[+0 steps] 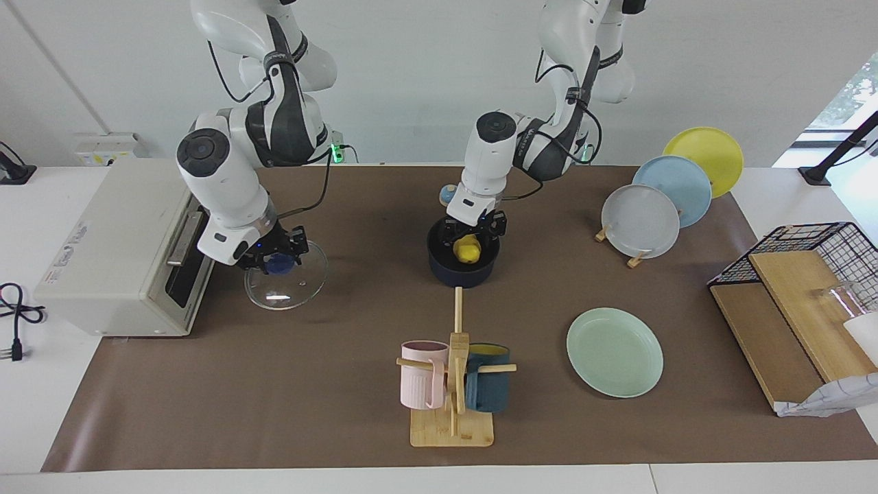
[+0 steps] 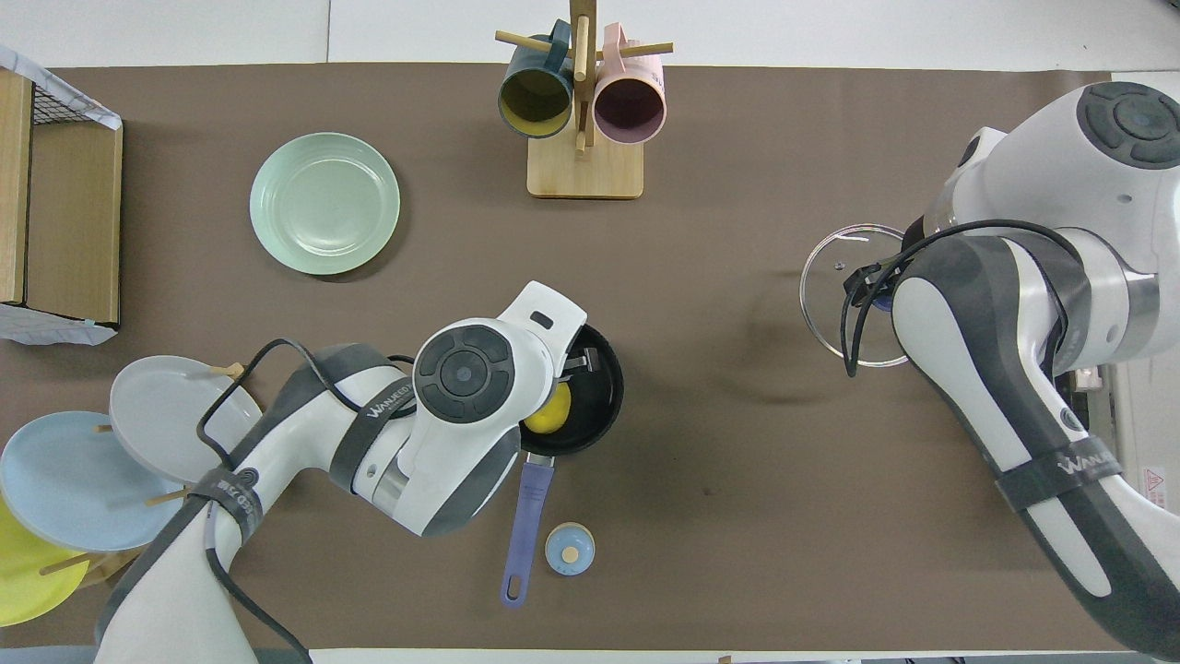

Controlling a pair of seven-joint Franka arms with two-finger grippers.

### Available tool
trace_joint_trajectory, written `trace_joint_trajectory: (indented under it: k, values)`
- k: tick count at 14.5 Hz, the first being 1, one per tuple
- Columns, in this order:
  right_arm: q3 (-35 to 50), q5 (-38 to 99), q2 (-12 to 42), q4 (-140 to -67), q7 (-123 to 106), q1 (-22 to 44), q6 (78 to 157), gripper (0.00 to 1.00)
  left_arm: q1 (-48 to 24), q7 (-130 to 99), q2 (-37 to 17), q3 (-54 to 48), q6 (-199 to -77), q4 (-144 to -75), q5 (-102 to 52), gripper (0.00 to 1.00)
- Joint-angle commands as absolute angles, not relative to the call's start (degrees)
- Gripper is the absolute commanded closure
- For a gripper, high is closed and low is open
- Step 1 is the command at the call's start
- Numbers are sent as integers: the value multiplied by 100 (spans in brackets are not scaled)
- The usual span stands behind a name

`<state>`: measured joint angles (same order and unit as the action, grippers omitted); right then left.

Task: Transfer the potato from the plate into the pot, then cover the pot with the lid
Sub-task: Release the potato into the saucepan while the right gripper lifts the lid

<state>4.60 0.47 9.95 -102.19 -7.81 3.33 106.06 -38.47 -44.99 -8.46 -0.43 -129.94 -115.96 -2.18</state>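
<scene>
The potato [image 1: 467, 250] lies in the pot [image 1: 463, 269]; the left gripper [image 1: 473, 228] hangs just above it, apparently opened to release. The right gripper [image 1: 278, 261] clamps the lid [image 1: 286, 283] by its knob, raised off the table for covering.

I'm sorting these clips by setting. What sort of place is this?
Probably a robotics lab staged as a kitchen: two robot arms work at a table covered with a brown mat, set with a pot, a toaster oven, a mug tree and a plate rack.

Band on left arm [image 2: 392, 398] marked "WANJEED", partly hidden, band on right arm [image 2: 1084, 458] marked "WANJEED", other lettering illegible
</scene>
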Motion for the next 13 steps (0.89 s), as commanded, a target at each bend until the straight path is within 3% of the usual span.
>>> trace_joint_trajectory:
  k: [1,4,7,8,13]
  values:
    - [974,123,940,-9897,-12,281,10240,62,-3202,-3896,-388,-53,-11782,-10980,-228,0]
    - [1623,114,976,-9800,1147,334,10256,62,-2332,-2844,-72,-35,-10831,-10390,-264,0]
    - [1749,105,993,-9738,2544,1069,10440,75,-1453,-1174,271,-18,-10363,-10239,-264,0]
    - [1749,105,993,-9747,2853,1238,10511,75,-1215,-786,342,-18,-10301,-10239,-264,0]
    - [1749,70,1046,-10054,3981,2091,11371,75,-791,-211,527,-9,-9451,-10074,-194,0]
